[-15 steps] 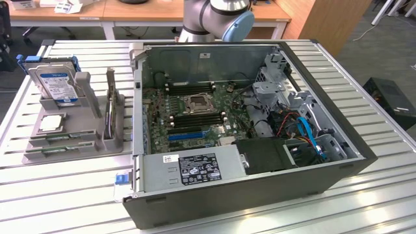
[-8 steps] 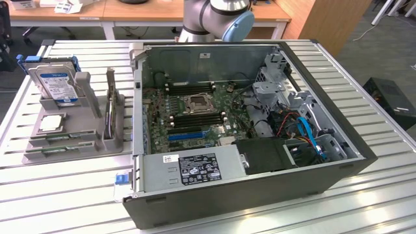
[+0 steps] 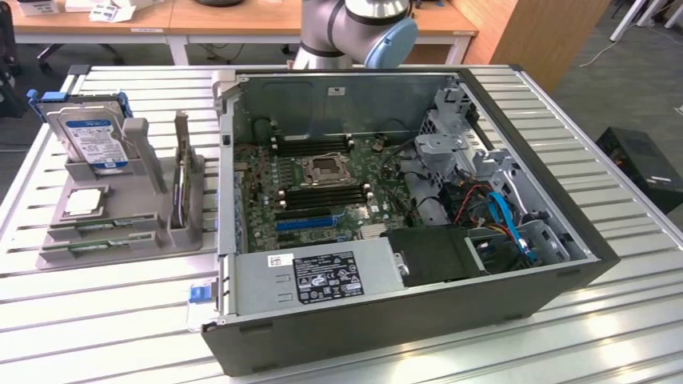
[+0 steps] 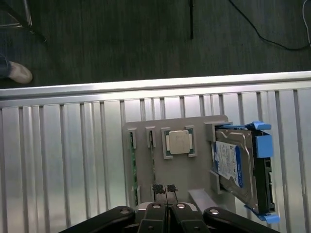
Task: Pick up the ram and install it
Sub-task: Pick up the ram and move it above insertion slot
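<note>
Slatted metal table (image 3: 597, 320), wooden desks (image 3: 213, 20) behind, tall wooden panel (image 3: 545, 32), dark carpet floor (image 4: 121, 43)

On my worktop (image 3: 533, 352) I count one open computer case (image 3: 427, 320), one grey holder (image 3: 160, 244), one hard drive (image 3: 94, 136), one CPU chip (image 3: 85, 202) and two ram sticks (image 3: 104, 226).

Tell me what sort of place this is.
Probably a robotics lab or workshop: an open PC case sits on a slatted metal table, a grey holder carries a hard drive, and wooden desks stand behind.
</note>
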Robot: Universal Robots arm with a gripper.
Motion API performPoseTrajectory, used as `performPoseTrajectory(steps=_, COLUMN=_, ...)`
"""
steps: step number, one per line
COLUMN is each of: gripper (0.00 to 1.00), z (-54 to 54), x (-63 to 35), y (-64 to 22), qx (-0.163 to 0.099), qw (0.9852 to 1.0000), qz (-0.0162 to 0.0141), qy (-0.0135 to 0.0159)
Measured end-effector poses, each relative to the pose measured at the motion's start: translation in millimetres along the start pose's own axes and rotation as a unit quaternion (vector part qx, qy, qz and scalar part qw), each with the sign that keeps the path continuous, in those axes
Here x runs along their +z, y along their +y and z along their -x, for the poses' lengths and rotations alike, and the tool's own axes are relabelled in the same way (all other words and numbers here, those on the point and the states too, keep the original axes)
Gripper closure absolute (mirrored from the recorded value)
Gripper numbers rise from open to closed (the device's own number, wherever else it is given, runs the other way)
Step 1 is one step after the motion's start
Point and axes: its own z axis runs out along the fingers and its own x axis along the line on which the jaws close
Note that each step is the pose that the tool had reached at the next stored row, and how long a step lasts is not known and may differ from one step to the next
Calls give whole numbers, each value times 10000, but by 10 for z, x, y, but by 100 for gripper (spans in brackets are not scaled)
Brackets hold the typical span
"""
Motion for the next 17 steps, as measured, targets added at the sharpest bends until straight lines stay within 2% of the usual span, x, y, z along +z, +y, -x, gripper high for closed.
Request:
performPoseTrajectory(steps=6, gripper=89, z=0, x=0, y=0, qx=-284, qw=9996, qz=9, qy=13)
performPoseTrajectory(steps=17, gripper=89, z=0, x=5, y=0, qx=-291, qw=9996, qz=9, qy=13)
